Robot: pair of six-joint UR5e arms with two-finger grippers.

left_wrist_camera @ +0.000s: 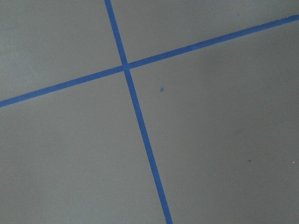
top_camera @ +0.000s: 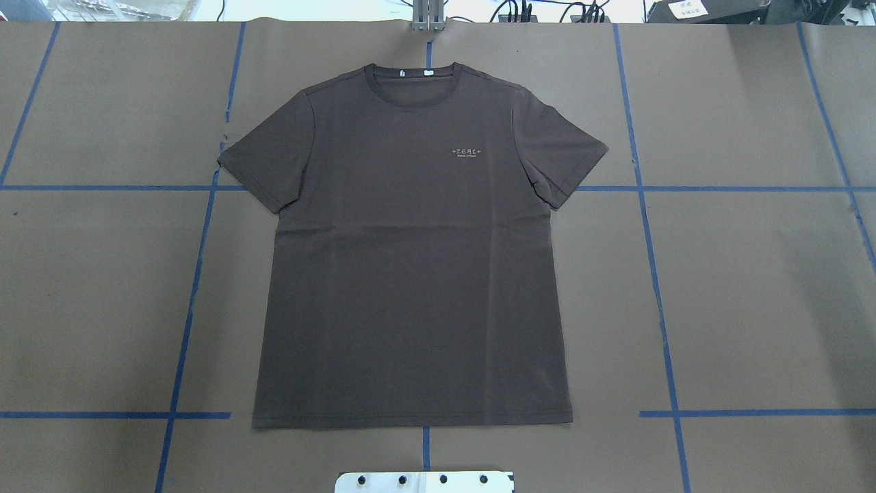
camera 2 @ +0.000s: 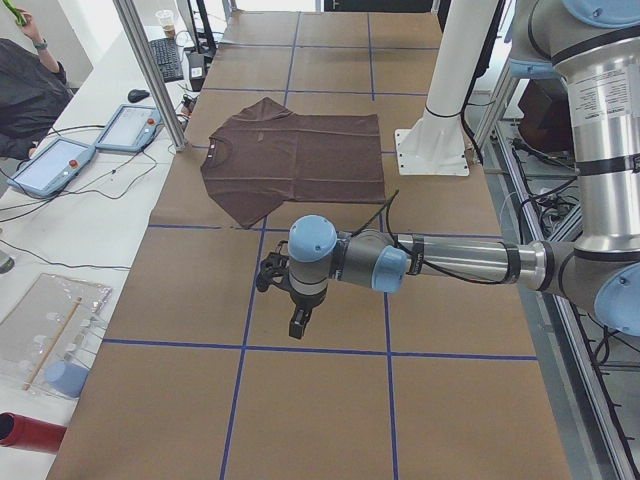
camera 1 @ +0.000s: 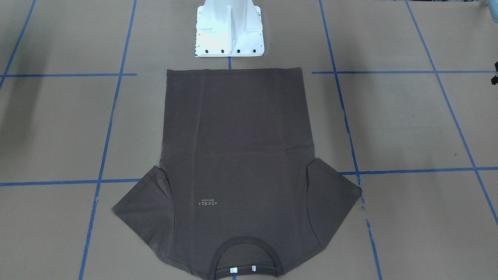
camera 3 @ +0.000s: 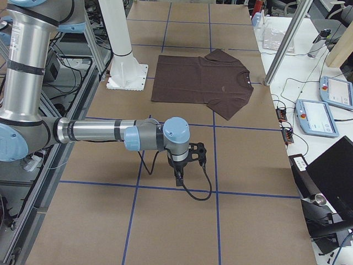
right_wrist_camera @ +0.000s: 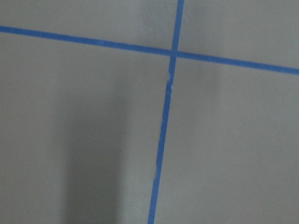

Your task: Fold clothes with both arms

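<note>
On the brown table point(top_camera: 753, 274), the dark brown T-shirt point(top_camera: 410, 274) lies flat, logo up, its bottom edge near the white base point(top_camera: 424, 481). The left gripper point(camera 2: 298, 322) and right gripper point(camera 3: 179, 178) hang well away from it. I cannot tell if their jaws are open.

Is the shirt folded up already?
No, the brown T-shirt lies spread flat, front up, with both short sleeves sticking out sideways.

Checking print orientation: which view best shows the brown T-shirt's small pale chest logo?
Overhead exterior: the small pale chest logo reads upright and sharp on the dark brown T-shirt. Front-facing shows it upside down; side views, a faint speck; wrist views miss it.
</note>
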